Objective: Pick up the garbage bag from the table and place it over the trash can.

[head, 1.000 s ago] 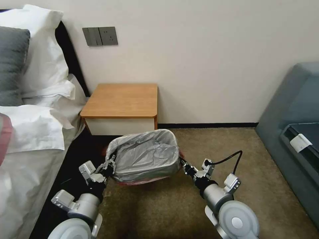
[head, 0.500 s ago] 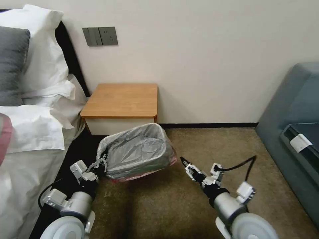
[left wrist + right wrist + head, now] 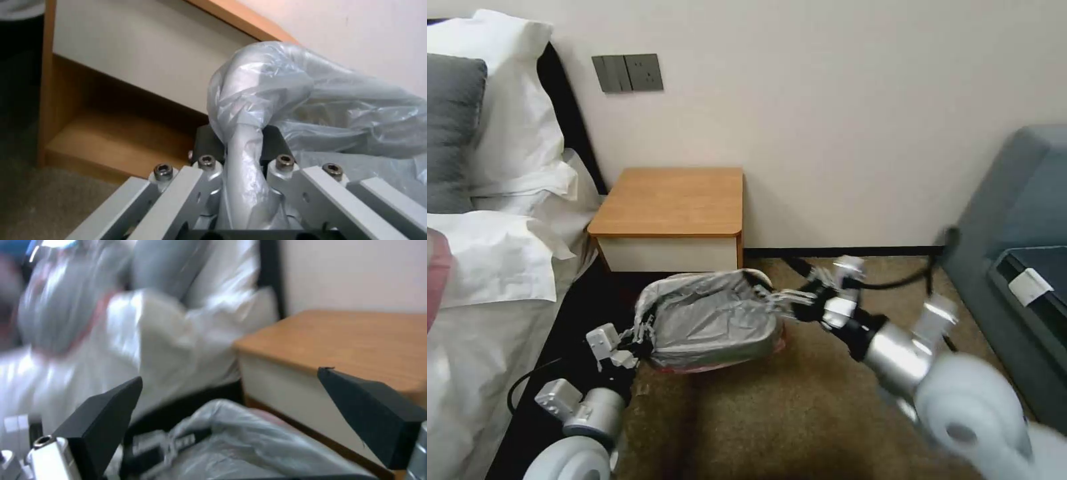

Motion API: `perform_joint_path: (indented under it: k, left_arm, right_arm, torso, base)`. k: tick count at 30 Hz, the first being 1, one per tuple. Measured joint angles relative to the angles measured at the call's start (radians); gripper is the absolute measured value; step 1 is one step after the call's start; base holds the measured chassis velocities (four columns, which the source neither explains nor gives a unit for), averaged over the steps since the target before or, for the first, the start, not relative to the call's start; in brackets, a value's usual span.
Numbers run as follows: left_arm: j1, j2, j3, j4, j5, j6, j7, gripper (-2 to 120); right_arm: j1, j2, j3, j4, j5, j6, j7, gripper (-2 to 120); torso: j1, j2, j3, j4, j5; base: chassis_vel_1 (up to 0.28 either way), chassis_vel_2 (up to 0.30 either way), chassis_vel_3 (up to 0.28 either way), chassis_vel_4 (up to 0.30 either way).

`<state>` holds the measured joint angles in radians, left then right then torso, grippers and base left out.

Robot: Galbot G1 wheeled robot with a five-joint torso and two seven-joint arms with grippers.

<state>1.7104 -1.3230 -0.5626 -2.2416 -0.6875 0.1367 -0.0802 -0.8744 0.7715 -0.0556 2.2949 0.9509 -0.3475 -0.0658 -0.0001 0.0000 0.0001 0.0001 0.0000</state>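
The grey garbage bag [image 3: 710, 317] lies spread over the trash can, which stands on the carpet in front of the table [image 3: 674, 200]. The bag's pinkish-red edge hangs low at the front, and the can's own walls are hidden under the plastic. My left gripper [image 3: 640, 333] is shut on the bag's left edge. In the left wrist view the garbage bag [image 3: 311, 100] runs as a bunched strand between the left gripper's [image 3: 242, 143] jaws. My right gripper [image 3: 777, 300], blurred, reaches to the bag's right rim. It stands open [image 3: 231, 377] above the crinkled garbage bag [image 3: 249, 443].
A bed with white pillows and sheets [image 3: 494, 253] borders the left. A grey sofa [image 3: 1014, 213] stands at the right, and a switch panel [image 3: 627, 72] sits on the wall. Open carpet [image 3: 800, 413] lies in front of the can. The table's low shelf [image 3: 111, 140] is just behind the can.
My right arm swung from the carpet up and left to the bag's right rim, with its jaws wide. The bag shifted right and looks flatter. The left gripper kept its hold.
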Motion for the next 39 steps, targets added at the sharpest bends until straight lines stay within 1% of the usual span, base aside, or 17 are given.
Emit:
perform_joint_path:
  k: [1,3,4,6,7,10,12,15,16,18,20,22,23,26,27,29,39]
  left_arm:
    - [0.000,0.000,0.000,0.000,0.000,0.000,0.000,8]
    - [0.010,0.000,0.005,0.000,0.051,-0.012,0.013,8]
    - [0.010,0.000,0.005,0.000,0.051,-0.012,0.013,8]
    - [0.017,0.001,0.004,-0.002,0.073,-0.015,0.018,8]
    - [0.017,0.001,0.004,-0.002,0.073,-0.015,0.018,8]
    - [0.023,0.001,-0.005,-0.008,0.090,-0.017,0.022,8]
    - [0.024,0.001,-0.006,-0.008,0.093,-0.017,0.022,8]
    - [0.029,0.002,-0.008,-0.013,0.109,-0.017,0.024,8]
    - [0.029,0.002,-0.008,-0.013,0.109,-0.017,0.024,8]
    - [0.031,0.002,-0.007,-0.015,0.125,-0.020,0.030,8]
    - [0.031,0.002,-0.007,-0.015,0.132,-0.023,0.032,8]
    - [0.032,0.001,-0.005,-0.015,0.144,-0.026,0.035,8]
    - [0.032,0.001,-0.005,-0.015,0.144,-0.026,0.035,8]
    - [0.032,-0.001,-0.003,-0.015,0.154,-0.027,0.035,8]
    - [0.032,-0.001,-0.003,-0.015,0.154,-0.027,0.035,8]
    - [0.030,-0.001,-0.002,-0.015,0.163,-0.028,0.036,8]
    - [0.027,-0.005,0.010,-0.012,0.172,-0.029,0.037,8]
  right_arm:
    - [0.000,0.000,0.000,0.000,0.000,0.000,0.000,100]
    - [0.181,0.001,-0.167,-0.080,-0.094,-0.004,-0.071,92]
    - [0.181,0.001,-0.167,-0.080,-0.094,-0.004,-0.071,92]
    - [0.293,0.017,-0.292,-0.139,-0.181,-0.003,-0.122,82]
    - [0.293,0.017,-0.292,-0.139,-0.181,-0.003,-0.122,82]
    - [0.398,0.035,-0.421,-0.182,-0.256,-0.021,-0.184,67]
    - [0.426,0.039,-0.453,-0.190,-0.268,-0.032,-0.197,64]
    - [0.510,0.059,-0.532,-0.218,-0.307,-0.069,-0.235,49]
    - [0.510,0.059,-0.532,-0.218,-0.307,-0.069,-0.235,49]
    - [0.560,0.077,-0.571,-0.241,-0.331,-0.083,-0.254,37]
    - [0.575,0.084,-0.583,-0.251,-0.339,-0.087,-0.256,34]
    - [0.600,0.097,-0.600,-0.274,-0.361,-0.098,-0.264,24]
    - [0.600,0.097,-0.600,-0.274,-0.361,-0.098,-0.264,24]
    - [0.618,0.113,-0.621,-0.300,-0.400,-0.116,-0.281,9]
    - [0.618,0.113,-0.621,-0.300,-0.400,-0.116,-0.281,9]
    - [0.624,0.126,-0.631,-0.323,-0.431,-0.117,-0.297,0]
    - [0.632,0.164,-0.682,-0.386,-0.540,-0.160,-0.292,0]
  torso:
    - [0.000,0.000,0.000,0.0000,0.0000]
    - [0.000,0.000,0.000,0.0003,-0.0002]
    - [0.000,0.000,0.000,0.0003,-0.0002]
    - [0.000,0.000,0.000,0.0002,-0.0002]
    - [0.000,0.000,0.000,0.0002,-0.0002]
    - [0.000,0.000,0.000,-0.0001,0.0000]
    - [0.000,0.000,0.000,-0.0001,-0.0001]
    - [0.000,0.000,0.000,-0.0001,0.0000]
    - [0.000,0.000,0.000,-0.0001,0.0000]
    - [0.000,0.000,0.000,-0.0001,-0.0002]
    - [0.000,0.000,0.000,0.0000,0.0000]
    - [0.000,0.000,0.000,0.0000,-0.0001]
    - [0.000,0.000,0.000,0.0000,-0.0001]
    - [0.000,0.000,0.000,-0.0001,-0.0001]
    - [0.000,0.000,0.000,-0.0001,-0.0001]
    - [0.000,0.000,0.000,-0.0001,-0.0001]
    - [0.000,0.000,0.000,-0.0001,0.0000]
  base:
    - [0.000,0.000,0.000,0.000]
    - [0.000,0.000,0.000,0.000]
    - [0.000,0.000,0.000,0.000]
    - [0.000,0.000,0.000,0.000]
    - [0.000,0.000,0.000,0.000]
    - [0.000,0.000,0.000,0.000]
    - [0.000,0.000,0.000,0.000]
    - [0.000,0.000,0.000,0.000]
    - [0.000,0.000,0.000,0.000]
    - [0.000,0.000,0.000,0.000]
    - [0.000,0.000,0.000,0.000]
    - [0.000,0.000,0.000,0.000]
    - [0.000,0.000,0.000,0.000]
    - [0.000,0.000,0.000,0.000]
    - [0.000,0.000,0.000,0.000]
    - [0.000,0.000,0.000,0.000]
    - [0.000,0.000,0.000,0.000]
